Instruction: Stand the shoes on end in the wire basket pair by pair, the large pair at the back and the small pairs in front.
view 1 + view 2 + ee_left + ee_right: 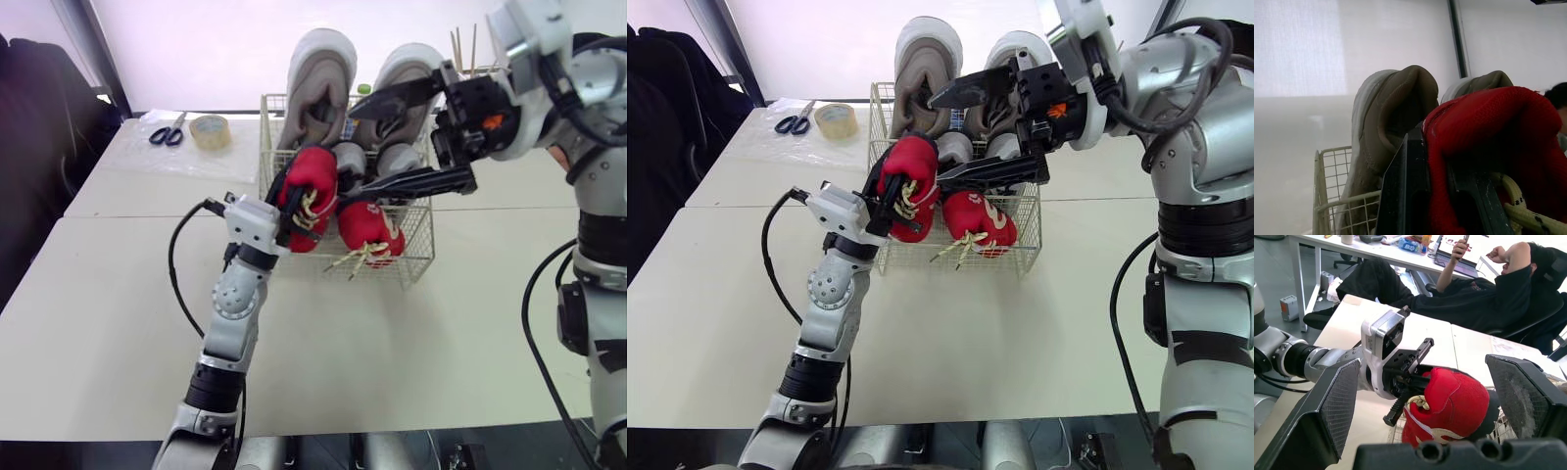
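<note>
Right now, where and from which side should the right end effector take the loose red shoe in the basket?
Probably from above, pinching the loose red shoe across its sides: the wire basket blocks other approaches, and laces hang through its front. The open right end effector hovers above; the left end effector grips the other red shoe.

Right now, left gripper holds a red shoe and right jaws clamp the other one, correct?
No: the right gripper hangs over the wire basket, jaws open and empty, per the left eye view. The left gripper does hold a red shoe.
</note>
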